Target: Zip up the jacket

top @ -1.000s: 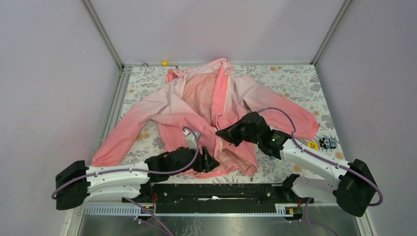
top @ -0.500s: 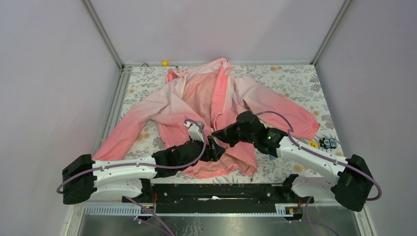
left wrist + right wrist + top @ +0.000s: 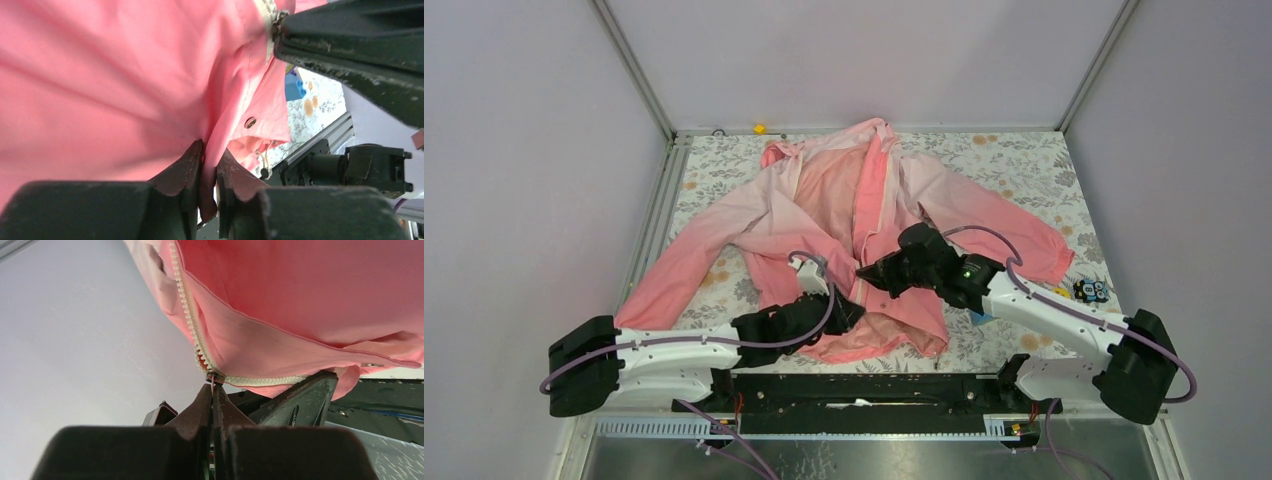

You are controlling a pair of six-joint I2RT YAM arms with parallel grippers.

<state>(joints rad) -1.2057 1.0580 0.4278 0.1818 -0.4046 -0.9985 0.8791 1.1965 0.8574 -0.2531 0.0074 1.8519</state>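
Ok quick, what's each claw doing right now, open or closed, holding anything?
Left claw: closed on the jacket fabric.
Right claw: closed on the zipper pull.

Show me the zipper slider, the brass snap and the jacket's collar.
zipper slider (image 3: 214, 376): right wrist view, metal body where the teeth meet.
brass snap (image 3: 250, 122): left wrist view, its round face.
jacket collar (image 3: 876, 130): top view, far folded edge.

Pink jacket (image 3: 754, 215) lies spread, sleeves out, front open; white zipper (image 3: 186, 305) seemingly joined only near hem.
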